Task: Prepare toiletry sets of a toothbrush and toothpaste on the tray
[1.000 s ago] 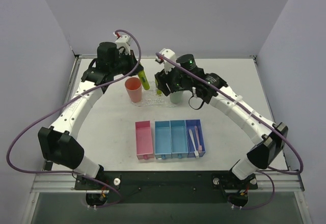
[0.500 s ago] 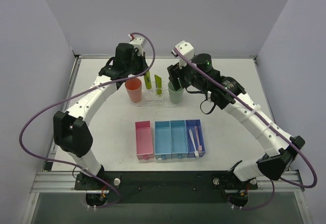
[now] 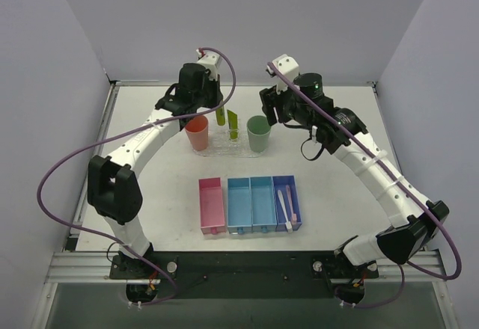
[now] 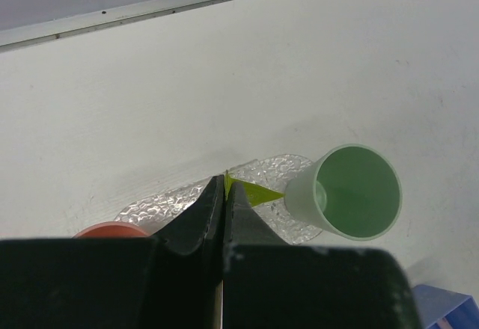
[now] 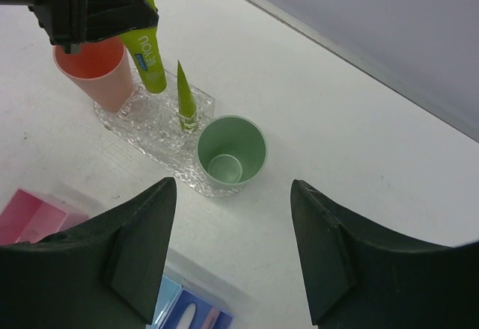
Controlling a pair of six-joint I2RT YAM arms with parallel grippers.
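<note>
Left claw (image 4: 224, 188) pinching toothpaste (image 5: 150, 56), above tray (image 5: 153, 131)

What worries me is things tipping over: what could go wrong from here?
The left gripper holds a toothpaste tube close beside the standing tube on the tray; setting it down could knock that one over. The salmon cup sits right beside it too and might get bumped. Released upright, the toothpaste tube may topple.

Both arms stretch far forward, bent at the elbows, and lean in toward each other. The left gripper (image 3: 217, 105) points more sideways than down, pinched tight on the toothpaste (image 5: 150, 58). The right gripper (image 5: 232, 187) hangs up high, fingers spread wide, holding nothing.
</note>
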